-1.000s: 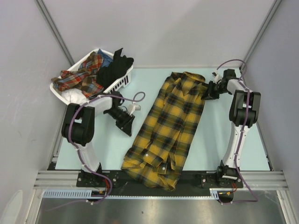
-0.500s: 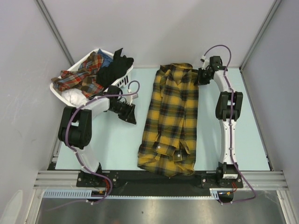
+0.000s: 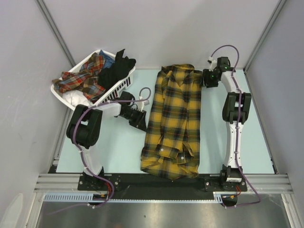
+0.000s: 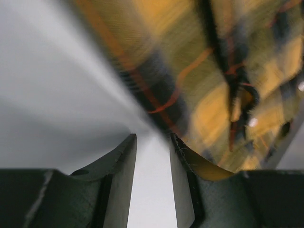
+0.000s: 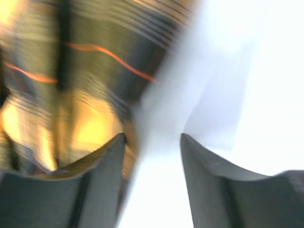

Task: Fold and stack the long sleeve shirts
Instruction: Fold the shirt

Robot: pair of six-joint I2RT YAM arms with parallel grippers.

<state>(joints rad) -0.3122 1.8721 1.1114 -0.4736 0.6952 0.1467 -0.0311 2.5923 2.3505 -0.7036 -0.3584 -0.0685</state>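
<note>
A mustard-yellow and black plaid long sleeve shirt (image 3: 173, 123) lies lengthwise on the pale table, collar at the far end, hem bunched near the front edge. My left gripper (image 3: 139, 119) sits low at the shirt's left edge. In the left wrist view its jaws (image 4: 152, 137) stand open over bare table, with the plaid cloth (image 4: 228, 71) just beyond the right finger. My right gripper (image 3: 207, 78) is beside the shirt's far right shoulder. It (image 5: 152, 137) is open, with only table in the gap and cloth (image 5: 71, 71) by its left finger.
A white slatted basket (image 3: 121, 84) stands at the back left, holding a red plaid garment (image 3: 85, 78), a black garment (image 3: 116, 71) and other cloth. Grey walls close in on three sides. A black rail (image 3: 161, 183) runs along the near edge.
The shirt swung from slanted to straight as the right gripper pulled its shoulder toward the far edge. That gripper has since opened and let go. The left gripper moved right to the shirt's edge.
</note>
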